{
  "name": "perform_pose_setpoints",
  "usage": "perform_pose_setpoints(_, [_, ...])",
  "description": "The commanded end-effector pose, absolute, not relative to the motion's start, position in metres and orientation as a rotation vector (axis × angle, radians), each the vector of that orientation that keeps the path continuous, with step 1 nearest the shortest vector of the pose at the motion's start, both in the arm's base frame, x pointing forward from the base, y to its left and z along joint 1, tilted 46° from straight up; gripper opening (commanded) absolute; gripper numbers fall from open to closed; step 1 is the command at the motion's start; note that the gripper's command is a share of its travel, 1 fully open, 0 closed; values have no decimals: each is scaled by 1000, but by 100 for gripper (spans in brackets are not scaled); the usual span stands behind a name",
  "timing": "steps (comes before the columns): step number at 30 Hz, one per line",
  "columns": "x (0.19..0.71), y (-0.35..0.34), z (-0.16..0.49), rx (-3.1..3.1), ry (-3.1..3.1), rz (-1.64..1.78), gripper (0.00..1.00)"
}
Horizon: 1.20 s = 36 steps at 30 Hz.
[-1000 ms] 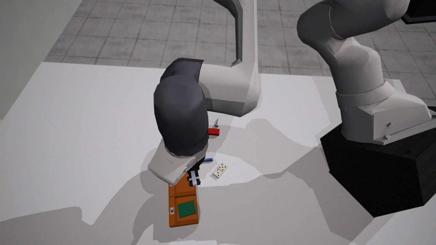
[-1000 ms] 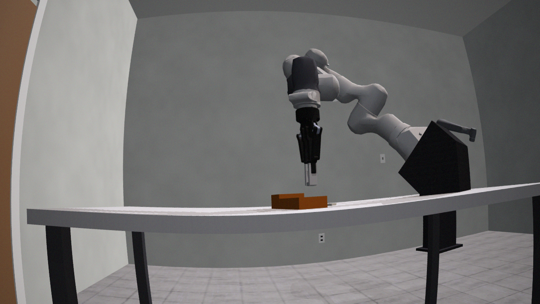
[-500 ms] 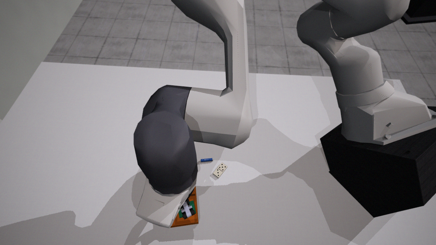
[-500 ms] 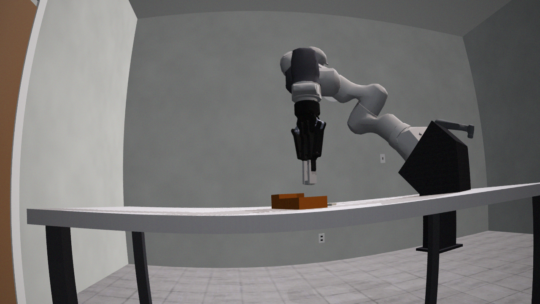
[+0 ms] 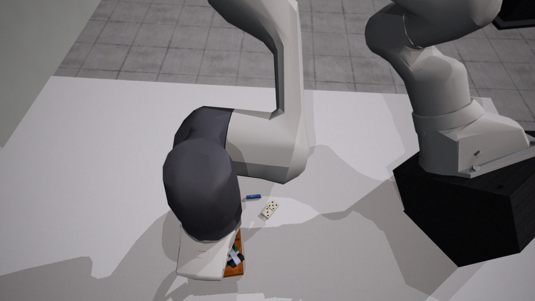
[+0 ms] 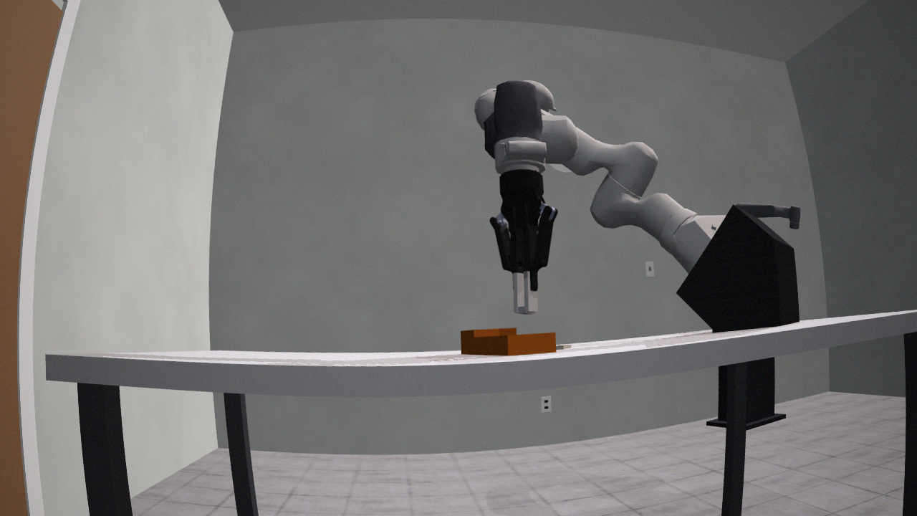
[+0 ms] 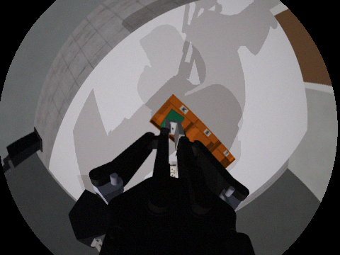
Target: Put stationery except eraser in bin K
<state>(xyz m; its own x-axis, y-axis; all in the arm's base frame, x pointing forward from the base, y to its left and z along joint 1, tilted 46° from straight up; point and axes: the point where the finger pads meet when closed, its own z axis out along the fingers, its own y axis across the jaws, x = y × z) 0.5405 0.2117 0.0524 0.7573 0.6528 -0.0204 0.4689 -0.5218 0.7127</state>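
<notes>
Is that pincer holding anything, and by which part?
The pincer seems shut on a thin pale thing, right at its tip; what it is, and which part, cannot be told.

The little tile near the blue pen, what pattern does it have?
The domino is cream with black dots, clearest in the top view.
</notes>
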Motion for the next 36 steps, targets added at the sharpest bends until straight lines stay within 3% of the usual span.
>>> perform_pose_setpoints(1, [541, 211, 53, 2141, 1000, 240, 6])
perform_pose_setpoints(36, [542, 209, 55, 1822, 1485, -11, 6])
